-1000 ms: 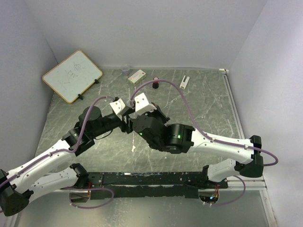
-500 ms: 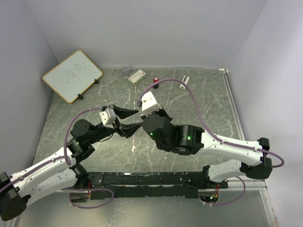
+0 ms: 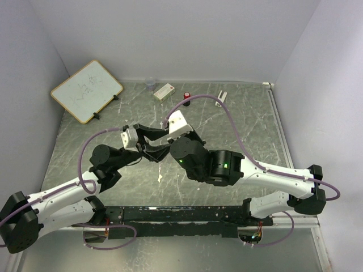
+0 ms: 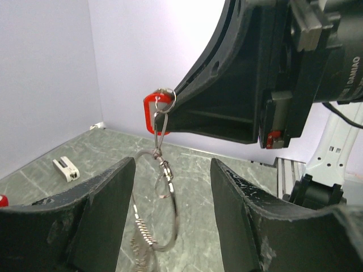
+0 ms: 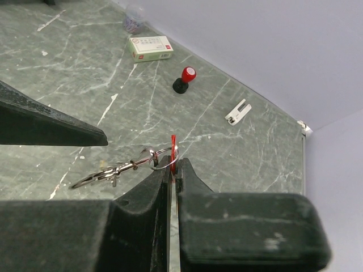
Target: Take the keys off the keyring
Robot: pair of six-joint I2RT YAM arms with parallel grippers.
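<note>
Pinching the red key tight in the closed right gripper, up above the table. Letting the keyring dangle below it on small links, right in the gap between the spread-apart fingers of the left gripper, touching neither. Hard to tell keys from links among the silver bits lower down; partly cut off in the left wrist view.

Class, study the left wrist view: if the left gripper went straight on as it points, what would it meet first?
Most likely the keyring, dangling between the open fingers of the left gripper from the red-headed key pinched by the right gripper; depth is unclear.
</note>
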